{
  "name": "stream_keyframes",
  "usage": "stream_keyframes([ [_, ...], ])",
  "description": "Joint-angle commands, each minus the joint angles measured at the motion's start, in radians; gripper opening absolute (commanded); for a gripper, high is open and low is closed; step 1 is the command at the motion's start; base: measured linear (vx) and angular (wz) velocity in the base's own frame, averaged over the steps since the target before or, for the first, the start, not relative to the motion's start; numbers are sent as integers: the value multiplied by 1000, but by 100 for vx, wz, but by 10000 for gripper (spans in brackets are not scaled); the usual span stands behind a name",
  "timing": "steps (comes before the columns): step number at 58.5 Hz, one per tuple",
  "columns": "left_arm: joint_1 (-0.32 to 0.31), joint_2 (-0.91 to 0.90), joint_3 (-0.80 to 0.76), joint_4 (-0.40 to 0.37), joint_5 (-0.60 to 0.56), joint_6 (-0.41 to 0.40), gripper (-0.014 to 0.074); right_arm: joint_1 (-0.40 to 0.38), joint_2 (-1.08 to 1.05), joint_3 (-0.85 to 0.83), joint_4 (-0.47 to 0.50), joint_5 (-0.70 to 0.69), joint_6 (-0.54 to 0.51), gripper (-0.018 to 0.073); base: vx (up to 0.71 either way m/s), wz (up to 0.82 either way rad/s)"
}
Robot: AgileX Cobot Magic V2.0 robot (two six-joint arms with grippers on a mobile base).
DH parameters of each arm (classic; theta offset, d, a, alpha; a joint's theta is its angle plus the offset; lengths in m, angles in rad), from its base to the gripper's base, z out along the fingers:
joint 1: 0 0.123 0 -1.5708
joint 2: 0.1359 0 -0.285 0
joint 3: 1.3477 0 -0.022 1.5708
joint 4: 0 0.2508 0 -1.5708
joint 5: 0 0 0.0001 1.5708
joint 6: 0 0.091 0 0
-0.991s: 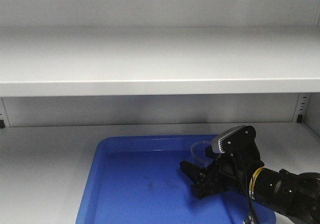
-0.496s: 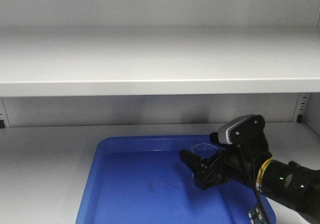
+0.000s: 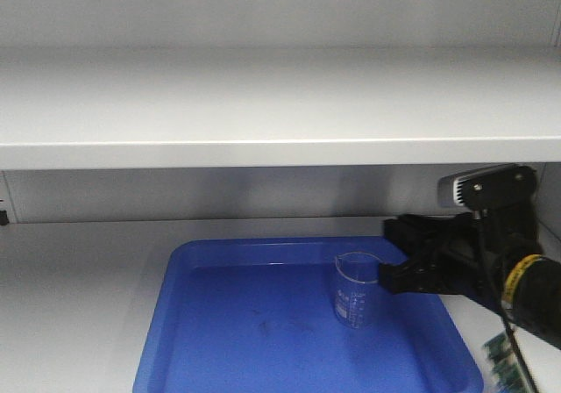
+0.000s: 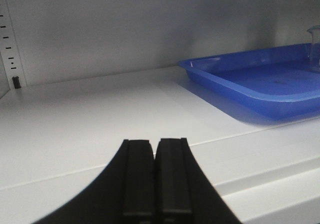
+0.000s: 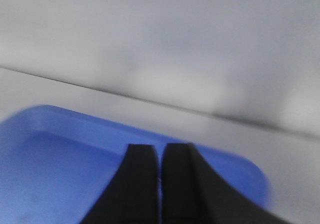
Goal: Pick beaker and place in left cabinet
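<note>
The beaker [image 3: 355,289], clear glass with white marks, stands upright and free in the blue tray [image 3: 173,275] on the lower shelf [image 3: 79,270] of the left cabinet. My right gripper [image 3: 384,253] hovers just right of the beaker and a little above it, not touching it. In the right wrist view the right gripper [image 5: 160,146] is shut with nothing in it, over the tray's corner [image 5: 60,129]. My left gripper [image 4: 155,141] is shut and empty, low over the shelf, left of the tray [image 4: 225,81]. The beaker [image 4: 314,46] shows at that view's right edge.
A flat grey upper shelf [image 3: 263,112] hangs above the tray. Slotted rails run up the back wall at the left [image 4: 7,39] and the right [image 3: 529,187]. The grey back wall [image 3: 219,191] is close behind the tray.
The right gripper has let go of the beaker and drawn back up and to the right. The beaker now stands alone in the tray.
</note>
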Motion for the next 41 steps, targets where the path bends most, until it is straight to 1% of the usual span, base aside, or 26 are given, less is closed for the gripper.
stream_keyframes([
  [1,-4,-18,16,-8,-84,-3,1,-1,-79,-32,-7,111,28,-13,0,0],
  [6,-4,-18,16,-8,-84,-3,1,-1,-138,2,-8,170,26,-11,0,0],
  [17,-4,-18,16,-8,-84,-3,1,-1,-324,185,-16,177,27,-9,0,0],
  [26,-4,-18,16,-8,-84,-3,1,-1,-527,355,-14,197,27,-8,0,0],
  [34,-4,-18,16,-8,-84,-3,1,-1,-731,472,-13,270,27,-8,0,0],
  [41,-4,-18,16,-8,-84,-3,1,-1,-884,542,-16,320,26,-8,0,0],
])
